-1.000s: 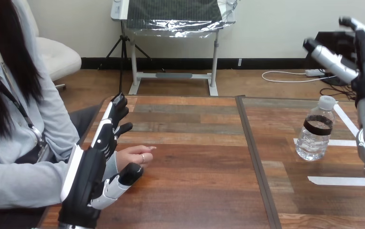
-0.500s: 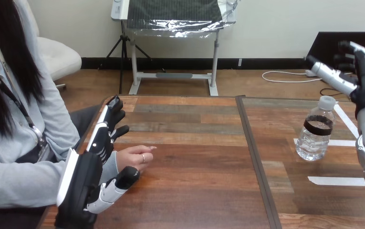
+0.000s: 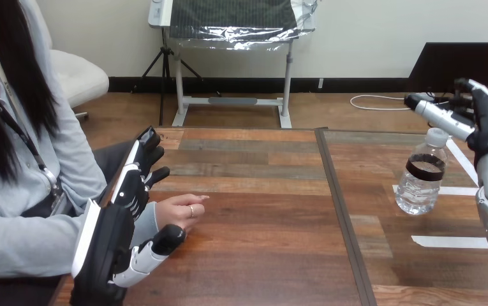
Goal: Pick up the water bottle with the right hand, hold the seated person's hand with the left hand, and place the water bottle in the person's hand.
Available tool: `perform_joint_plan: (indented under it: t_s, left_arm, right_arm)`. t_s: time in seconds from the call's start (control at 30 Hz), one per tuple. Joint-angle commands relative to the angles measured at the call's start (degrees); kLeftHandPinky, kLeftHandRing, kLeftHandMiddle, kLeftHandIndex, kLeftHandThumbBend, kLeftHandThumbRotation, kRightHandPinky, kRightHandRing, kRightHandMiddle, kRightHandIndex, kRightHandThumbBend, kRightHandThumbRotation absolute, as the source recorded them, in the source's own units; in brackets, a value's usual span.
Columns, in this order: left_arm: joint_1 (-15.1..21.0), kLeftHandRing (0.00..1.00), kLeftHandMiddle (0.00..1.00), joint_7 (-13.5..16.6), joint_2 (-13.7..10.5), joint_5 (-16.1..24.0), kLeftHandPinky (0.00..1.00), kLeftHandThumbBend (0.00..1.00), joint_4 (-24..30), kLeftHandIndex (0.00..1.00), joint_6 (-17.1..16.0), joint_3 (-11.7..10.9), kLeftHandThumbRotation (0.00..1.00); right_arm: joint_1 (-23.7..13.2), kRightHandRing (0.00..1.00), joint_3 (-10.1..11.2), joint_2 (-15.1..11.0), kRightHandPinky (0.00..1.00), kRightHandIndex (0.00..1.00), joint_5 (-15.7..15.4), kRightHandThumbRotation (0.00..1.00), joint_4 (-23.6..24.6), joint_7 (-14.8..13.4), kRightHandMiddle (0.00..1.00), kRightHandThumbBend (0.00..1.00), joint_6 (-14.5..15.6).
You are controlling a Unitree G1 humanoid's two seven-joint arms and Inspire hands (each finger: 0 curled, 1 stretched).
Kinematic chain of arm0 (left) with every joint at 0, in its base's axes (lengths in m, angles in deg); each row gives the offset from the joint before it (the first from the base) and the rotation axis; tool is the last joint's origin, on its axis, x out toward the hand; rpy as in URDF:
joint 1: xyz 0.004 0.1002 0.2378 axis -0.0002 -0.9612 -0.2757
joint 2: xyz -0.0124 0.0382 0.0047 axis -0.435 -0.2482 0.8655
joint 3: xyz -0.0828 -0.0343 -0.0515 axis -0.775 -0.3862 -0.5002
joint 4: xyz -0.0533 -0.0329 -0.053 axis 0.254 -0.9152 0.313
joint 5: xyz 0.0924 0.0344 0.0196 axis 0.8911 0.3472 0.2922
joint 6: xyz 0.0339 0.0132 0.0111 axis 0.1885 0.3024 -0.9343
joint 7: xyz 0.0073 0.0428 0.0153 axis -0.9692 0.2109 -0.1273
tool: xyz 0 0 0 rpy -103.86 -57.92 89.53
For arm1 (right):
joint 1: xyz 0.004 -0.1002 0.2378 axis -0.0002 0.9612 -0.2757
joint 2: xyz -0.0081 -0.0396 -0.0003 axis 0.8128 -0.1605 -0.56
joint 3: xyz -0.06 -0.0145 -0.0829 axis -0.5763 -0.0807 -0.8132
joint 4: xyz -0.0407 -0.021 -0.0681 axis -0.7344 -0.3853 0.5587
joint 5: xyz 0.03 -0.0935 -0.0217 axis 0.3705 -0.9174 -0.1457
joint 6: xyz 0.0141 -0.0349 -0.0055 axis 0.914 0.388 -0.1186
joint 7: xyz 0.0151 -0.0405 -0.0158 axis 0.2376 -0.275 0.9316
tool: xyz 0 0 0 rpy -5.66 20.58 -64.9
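Note:
A clear water bottle (image 3: 422, 172) with a white cap and a dark band stands upright on the table's right half. My right hand (image 3: 487, 121) hovers above and to the right of it, open, its thumb reaching out over the cap without touching. At the left, the person's hand (image 3: 181, 208) rests on the table, fingers loosely curled. My left hand (image 3: 121, 226) is open beside it, its straight fingers behind the person's wrist and its thumb in front. I cannot tell whether it touches the wrist.
Strips of white tape (image 3: 448, 241) lie on the wooden table (image 3: 260, 223) around the bottle. A dark seam (image 3: 343, 217) runs front to back between the two table halves. The person sits at the left edge.
My right hand has come down toward the bottle's cap. My left hand has barely moved beside the person's wrist. Neither the bottle nor the person's hand has moved.

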Motion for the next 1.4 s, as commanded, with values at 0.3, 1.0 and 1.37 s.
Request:
perform_joint_plan:
  t_s: [0.3,1.0,1.37]
  left_arm:
    - [1.05,0.95,0.99,-1.14,-0.42,-1.87,0.88,1.00,3.14,0.97,-2.17,-0.43,0.79]
    - [-1.08,0.94,0.98,-1.08,0.28,-2.41,0.86,1.00,5.25,0.95,-2.28,-0.35,0.77]
    - [-1.48,0.92,0.96,-1.30,-0.24,-2.65,0.82,1.00,6.40,0.94,-2.39,-0.44,0.76]
  right_arm:
    - [-2.33,0.82,-0.94,-0.49,0.75,0.90,-1.48,0.51,-0.21,1.58,0.85,1.00,2.10]
    - [-0.11,0.79,-1.31,0.45,0.69,0.89,-1.80,0.47,-0.49,2.64,0.84,0.97,4.57]
    - [0.92,0.81,-0.99,1.26,0.72,0.89,-1.22,0.43,-0.36,3.92,0.85,0.91,4.57]
